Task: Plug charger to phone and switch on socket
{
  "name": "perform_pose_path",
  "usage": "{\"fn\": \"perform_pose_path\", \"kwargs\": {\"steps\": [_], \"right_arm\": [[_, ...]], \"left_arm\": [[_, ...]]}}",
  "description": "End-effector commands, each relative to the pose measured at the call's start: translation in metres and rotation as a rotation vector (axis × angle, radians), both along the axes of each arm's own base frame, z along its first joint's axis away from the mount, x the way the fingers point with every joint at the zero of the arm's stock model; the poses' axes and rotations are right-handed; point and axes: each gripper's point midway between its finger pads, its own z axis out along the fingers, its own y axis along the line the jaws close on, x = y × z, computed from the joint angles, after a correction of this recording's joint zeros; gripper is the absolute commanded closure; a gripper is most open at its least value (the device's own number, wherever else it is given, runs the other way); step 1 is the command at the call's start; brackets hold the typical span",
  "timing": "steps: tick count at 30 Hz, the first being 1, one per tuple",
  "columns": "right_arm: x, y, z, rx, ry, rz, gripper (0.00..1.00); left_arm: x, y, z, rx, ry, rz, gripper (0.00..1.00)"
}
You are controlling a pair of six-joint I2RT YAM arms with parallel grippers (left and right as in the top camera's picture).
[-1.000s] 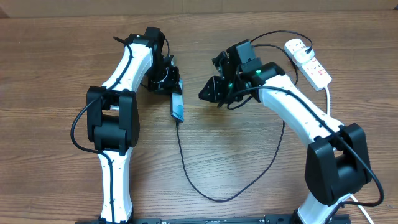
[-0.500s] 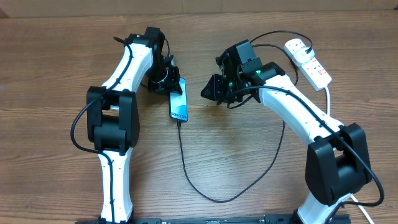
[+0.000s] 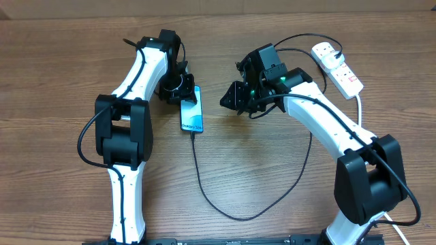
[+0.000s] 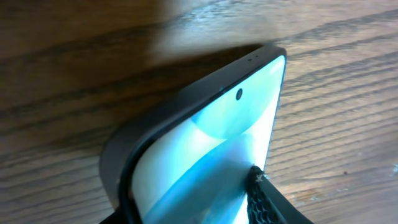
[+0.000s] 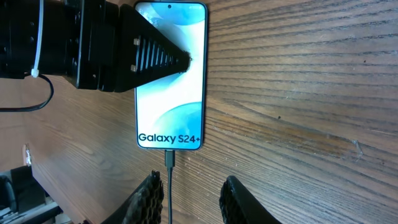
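The phone (image 3: 192,109) lies flat on the table, its light-blue screen (image 5: 171,106) up. The charger cable (image 3: 204,194) is plugged into its near end (image 5: 170,158), loops across the table and runs up to the white socket (image 3: 337,66) at the back right. My left gripper (image 3: 180,88) is at the phone's far left edge. One finger (image 5: 158,59) reaches over the screen (image 4: 211,143); the other is hidden. My right gripper (image 3: 230,101) hovers right of the phone. It is open (image 5: 189,199), with nothing between its fingers.
The socket's thick white cord (image 3: 359,109) runs down the right side behind my right arm. The black cable's loop (image 3: 238,218) lies on the wood near the front middle. Bare wooden tabletop (image 3: 54,136) stretches to the left.
The phone, tilted on its edge a second ago, has come down flat with the screen up. The right gripper has barely moved.
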Motion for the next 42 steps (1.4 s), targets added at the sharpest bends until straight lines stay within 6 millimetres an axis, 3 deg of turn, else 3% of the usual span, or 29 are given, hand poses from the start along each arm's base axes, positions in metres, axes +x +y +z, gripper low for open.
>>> {"fn": "perform_pose_path", "kwargs": {"steps": [1,8,14,20,23,27,34,38,42], "right_arm": [[-0.001,-0.002,0.001,-0.003,-0.003,-0.008,0.67],[-0.001,-0.002,0.001,-0.004,0.000,-0.008,0.67],[-0.002,-0.003,0.000,-0.006,0.000,-0.005,0.67],[-0.001,-0.003,0.000,-0.010,-0.003,-0.007,0.66],[0.001,-0.005,0.002,-0.022,-0.026,0.010,0.66],[0.010,-0.014,0.018,-0.038,-0.054,0.013,0.66],[0.035,-0.066,0.067,-0.104,-0.127,-0.061,0.63],[0.046,-0.107,0.087,-0.137,-0.148,-0.156,0.63],[0.053,-0.147,0.101,-0.143,-0.175,-0.239,0.62]], "left_arm": [[0.006,0.023,0.001,0.128,-0.028,0.026,0.62],[0.007,0.030,0.000,0.172,-0.036,0.025,0.46],[0.007,0.030,0.000,0.172,-0.036,0.024,0.44],[0.009,0.036,0.000,0.202,-0.044,0.027,0.30],[0.014,0.042,0.008,0.231,-0.066,0.044,0.29],[0.029,0.041,0.042,0.218,-0.134,0.056,0.30],[0.059,0.038,0.157,0.167,-0.394,0.086,0.29],[0.056,0.038,0.212,0.143,-0.509,0.100,0.28],[0.046,0.040,0.252,0.126,-0.590,0.110,0.28]]}}
